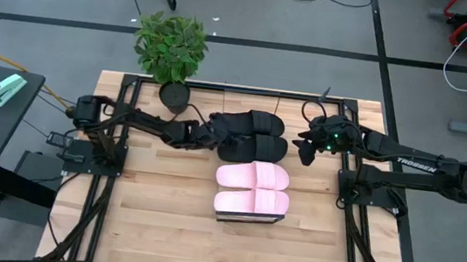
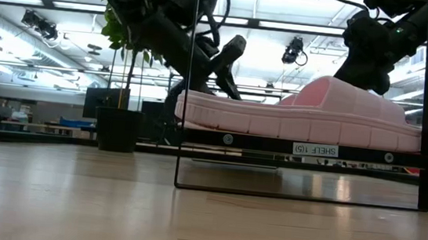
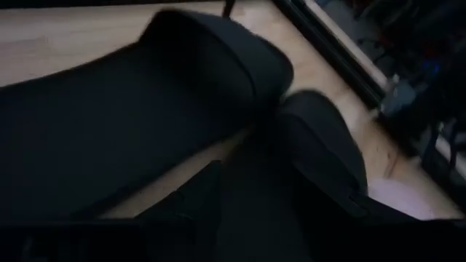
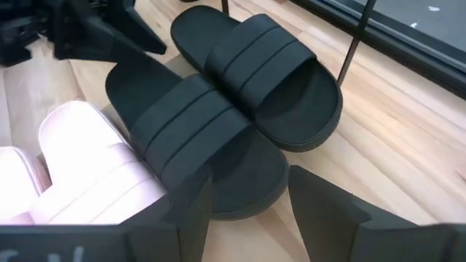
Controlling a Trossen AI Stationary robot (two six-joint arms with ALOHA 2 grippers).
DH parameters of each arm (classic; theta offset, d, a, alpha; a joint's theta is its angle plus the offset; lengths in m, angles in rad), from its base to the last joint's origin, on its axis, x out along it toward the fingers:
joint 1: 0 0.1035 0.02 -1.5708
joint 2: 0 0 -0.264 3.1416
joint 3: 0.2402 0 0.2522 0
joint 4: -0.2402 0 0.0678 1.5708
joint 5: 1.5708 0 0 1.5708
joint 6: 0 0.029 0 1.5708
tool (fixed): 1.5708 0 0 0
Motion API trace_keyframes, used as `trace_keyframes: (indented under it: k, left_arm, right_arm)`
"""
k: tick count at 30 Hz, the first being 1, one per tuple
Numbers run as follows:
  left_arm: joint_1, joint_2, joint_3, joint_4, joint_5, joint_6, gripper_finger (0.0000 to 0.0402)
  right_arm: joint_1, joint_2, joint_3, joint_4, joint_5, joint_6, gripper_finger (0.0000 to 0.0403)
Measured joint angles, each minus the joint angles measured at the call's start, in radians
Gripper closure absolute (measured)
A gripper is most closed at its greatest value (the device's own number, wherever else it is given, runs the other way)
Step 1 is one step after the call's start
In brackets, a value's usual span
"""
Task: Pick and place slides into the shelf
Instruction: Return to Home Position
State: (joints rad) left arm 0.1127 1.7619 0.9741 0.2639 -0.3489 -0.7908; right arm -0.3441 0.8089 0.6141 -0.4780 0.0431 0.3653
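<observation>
The pale pink slides (image 1: 251, 189) lay paired at the near end of the shelf (image 2: 298, 148), the black slides (image 1: 253, 136) just behind. My right gripper (image 1: 309, 145) hung empty, jaws well apart, beside the black pair; my left gripper (image 1: 209, 132) sat close at their other side, its opening not discernible. Judged: light, soft foam, best gripped across the wide strap.

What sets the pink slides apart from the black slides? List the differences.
Colour: the pink slides are pale, the black slides dark. Place: the black slides lie nearer the potted plant, the pink slides farther from it. The left gripper sits beside the black slides, not the pink. Shared: same wide-strap shape, straps up, side by side.
</observation>
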Motion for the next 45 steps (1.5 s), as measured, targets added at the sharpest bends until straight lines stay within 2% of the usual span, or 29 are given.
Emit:
trace_keyframes:
  k: [4, 14, 20, 23, 28, 31, 33, 36, 37, 40, 45]
  left_arm:
    - [-0.048, -0.036, 0.0, -0.074, -0.026, 0.035, 0.0239]
    - [-0.172, -0.17, 0.0, -0.268, -0.17, 0.136, 0.0257]
    - [-0.241, -0.236, -0.029, -0.32, -0.266, 0.161, 0.0277]
    - [-0.26, -0.285, -0.152, -0.184, -0.27, 0.137, 0.0291]
    - [-0.276, -0.39, -0.432, 0.193, -0.277, 0.128, 0.0319]
    - [-0.284, -0.452, -0.586, 0.413, -0.277, 0.21, 0.034]
    - [-0.285, -0.494, -0.67, 0.546, -0.253, 0.298, 0.0354]
    - [-0.276, -0.539, -0.777, 0.725, -0.176, 0.392, 0.038]
    - [-0.269, -0.55, -0.805, 0.771, -0.15, 0.418, 0.039]
    - [-0.236, -0.584, -0.873, 0.863, -0.055, 0.459, 0.0395]
    - [-0.179, -0.618, -0.922, 0.888, 0.125, 0.519, 0.0396]
  right_arm:
    - [0.026, 0.0, 0.0, 0.0, 0.0, 0.001, 0.0215]
    - [0.135, 0.0, 0.0, 0.004, 0.041, 0.012, 0.0215]
    - [0.193, 0.0, 0.0, 0.023, 0.058, 0.055, 0.0215]
    - [0.23, 0.0, 0.001, 0.02, 0.065, 0.073, 0.0217]
    - [0.321, 0.0, 0.054, -0.052, 0.104, 0.081, 0.0236]
    - [0.39, 0.0, 0.089, -0.1, 0.145, 0.085, 0.0265]
    - [0.437, 0.0, 0.095, -0.099, 0.171, 0.085, 0.0299]
    - [0.506, 0.003, 0.096, -0.099, 0.215, 0.087, 0.0374]
    - [0.529, 0.005, 0.096, -0.096, 0.238, 0.088, 0.0388]
    - [0.596, 0.01, 0.096, -0.063, 0.305, 0.098, 0.0389]
    - [0.654, 0.033, 0.096, 0.002, 0.375, 0.085, 0.0397]
